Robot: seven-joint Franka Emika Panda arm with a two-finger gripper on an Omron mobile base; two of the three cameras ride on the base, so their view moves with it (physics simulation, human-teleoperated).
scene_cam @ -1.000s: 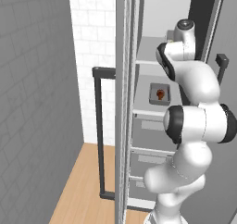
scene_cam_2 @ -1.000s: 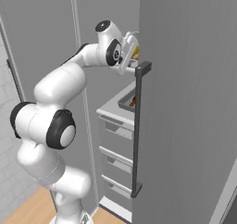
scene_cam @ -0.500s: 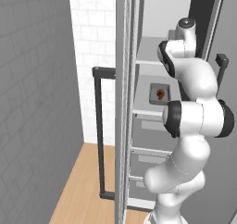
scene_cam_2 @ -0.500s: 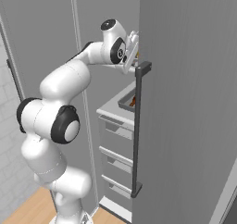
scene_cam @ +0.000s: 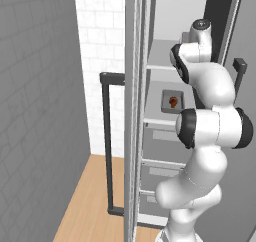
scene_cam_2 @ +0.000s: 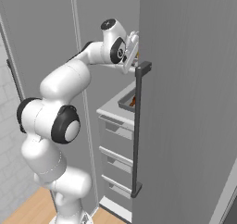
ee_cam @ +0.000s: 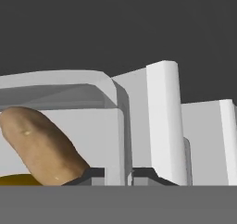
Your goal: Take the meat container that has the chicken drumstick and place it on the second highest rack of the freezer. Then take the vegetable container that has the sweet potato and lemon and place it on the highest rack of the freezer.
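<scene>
My gripper [ee_cam: 119,174] is shut on the pale wall of the vegetable container [ee_cam: 162,116]. Inside it the tan sweet potato [ee_cam: 41,146] lies at the left, with a sliver of yellow lemon [ee_cam: 16,180] under it. From the right base view, the gripper [scene_cam_2: 133,46] holds the container high at the freezer [scene_cam_2: 185,102] opening, partly behind the door edge. The highest rack [scene_cam: 161,58] lies level with the hand. Below it the meat container [scene_cam: 172,101] with the reddish chicken drumstick [scene_cam: 173,102] sits on the following rack down [scene_cam: 152,117].
The right freezer door stands open close to the hand, with its dark bar handle [scene_cam_2: 136,130]. The left door and its handle [scene_cam: 106,146] stand open on the other side. Pale drawers [scene_cam_2: 115,130] fill the lower freezer. The floor [scene_cam: 90,201] is wood.
The arm has eased slightly towards the freezer's inside with the vegetable container. The grip is unchanged.
</scene>
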